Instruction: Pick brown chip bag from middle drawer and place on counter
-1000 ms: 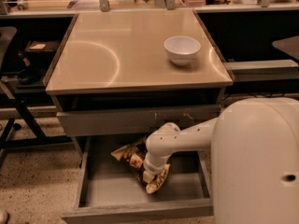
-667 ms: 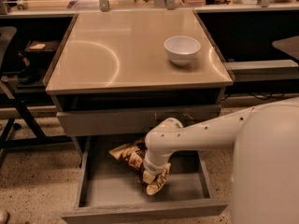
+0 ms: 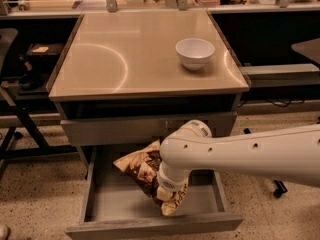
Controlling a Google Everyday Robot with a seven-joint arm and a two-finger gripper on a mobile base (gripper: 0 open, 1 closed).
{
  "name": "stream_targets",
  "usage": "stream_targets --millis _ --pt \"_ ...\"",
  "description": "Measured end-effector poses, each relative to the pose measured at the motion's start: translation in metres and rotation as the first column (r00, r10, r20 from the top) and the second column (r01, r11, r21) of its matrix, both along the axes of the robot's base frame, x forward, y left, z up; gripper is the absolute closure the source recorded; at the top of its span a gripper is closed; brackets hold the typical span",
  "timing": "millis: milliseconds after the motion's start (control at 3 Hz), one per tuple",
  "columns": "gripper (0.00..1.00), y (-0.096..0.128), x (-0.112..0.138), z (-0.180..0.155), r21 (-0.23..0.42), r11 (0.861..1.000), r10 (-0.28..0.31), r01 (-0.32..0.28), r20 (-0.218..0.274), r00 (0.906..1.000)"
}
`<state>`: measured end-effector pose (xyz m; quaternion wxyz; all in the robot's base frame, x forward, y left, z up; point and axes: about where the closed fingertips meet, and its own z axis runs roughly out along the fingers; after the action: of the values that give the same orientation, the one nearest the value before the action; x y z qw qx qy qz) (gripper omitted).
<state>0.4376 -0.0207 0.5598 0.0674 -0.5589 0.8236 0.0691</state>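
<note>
Brown chip bag (image 3: 142, 168) not yet out of the middle drawer (image 3: 102, 204).
Claw (image 3: 167, 194) is down at the bag and grips it. Lifting it onto the bench (image 3: 125, 59) is left.

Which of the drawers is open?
The lowest drawer, pulled out under the shut grey front. Only it shows its inside, holding the chip bag; the pincer is down in it, at the bag.
</note>
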Motion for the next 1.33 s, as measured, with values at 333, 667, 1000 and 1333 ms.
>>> stream_targets --millis 333,667,1000,1333 --pt "1.0 0.0 0.0 0.0 0.0 1.0 0.0 0.0 -0.001 1.0" --pt "1.0 0.004 -0.007 0.023 0.019 1.0 0.023 -0.023 0.005 0.9997" --pt "1.0 0.014 -0.023 0.073 0.053 0.995 0.077 -0.079 0.028 0.9966" --pt "1.0 0.025 -0.035 0.125 0.096 0.985 0.135 -0.14 0.062 0.9889"
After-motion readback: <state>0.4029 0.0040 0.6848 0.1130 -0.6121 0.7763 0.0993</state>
